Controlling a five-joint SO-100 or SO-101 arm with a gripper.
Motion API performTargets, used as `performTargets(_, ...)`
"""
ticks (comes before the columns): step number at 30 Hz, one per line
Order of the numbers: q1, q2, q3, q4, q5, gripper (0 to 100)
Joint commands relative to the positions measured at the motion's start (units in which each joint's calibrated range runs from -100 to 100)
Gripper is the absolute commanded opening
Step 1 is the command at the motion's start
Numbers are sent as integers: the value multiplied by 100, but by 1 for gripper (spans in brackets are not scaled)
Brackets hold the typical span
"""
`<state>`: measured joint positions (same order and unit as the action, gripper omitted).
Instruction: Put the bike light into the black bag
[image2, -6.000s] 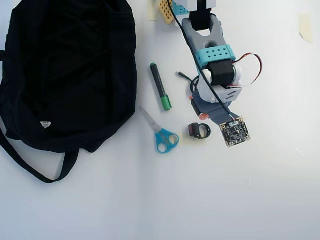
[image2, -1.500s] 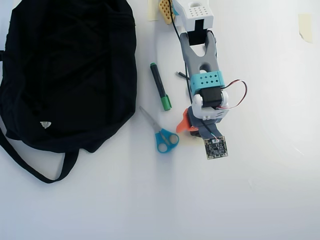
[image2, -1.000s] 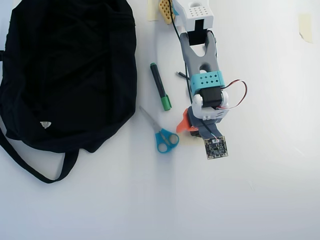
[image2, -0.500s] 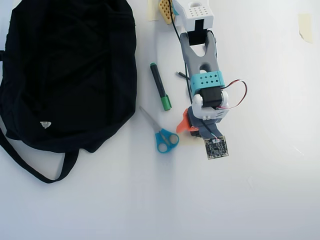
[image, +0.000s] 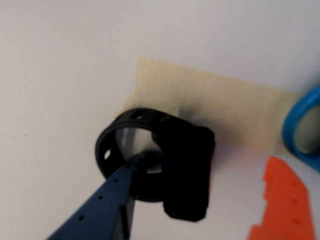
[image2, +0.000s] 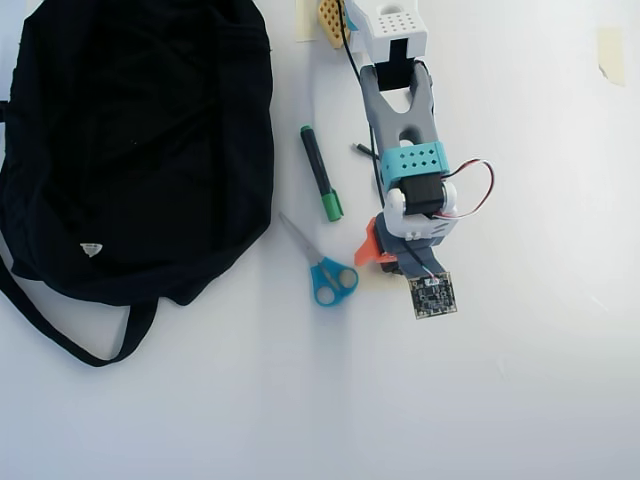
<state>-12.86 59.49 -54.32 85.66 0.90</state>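
Note:
In the wrist view the bike light (image: 185, 175), a small black block with a ring-shaped strap, lies on a beige tape patch (image: 220, 110). My gripper (image: 202, 167) is open around it. The blue finger's tip (image: 127, 175) rests inside the strap ring. The orange finger (image: 280, 200) stands right of the block with a gap between them. In the overhead view my gripper (image2: 383, 260) points down at the table and the arm hides the light. The black bag (image2: 130, 150) lies far to the left there, its strap (image2: 60, 335) trailing below it.
Blue-handled scissors (image2: 325, 272) lie just left of the gripper; one handle loop (image: 300, 125) shows at the wrist view's right edge. A green-capped marker (image2: 321, 172) lies between the arm and the bag. Tape bits (image2: 611, 52) are stuck near the table's top.
Since six seconds ago the arm has swung over the bike light and now covers it, with the orange finger spread out. Over the last 1.5 seconds nothing has visibly moved.

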Motion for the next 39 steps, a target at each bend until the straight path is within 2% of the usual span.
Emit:
performTargets(1,-46,-90,-138,-30,20,22)
performTargets(34,-46,-90,-129,-39,20,20)
performTargets(39,-46,-90,-138,-56,20,10)
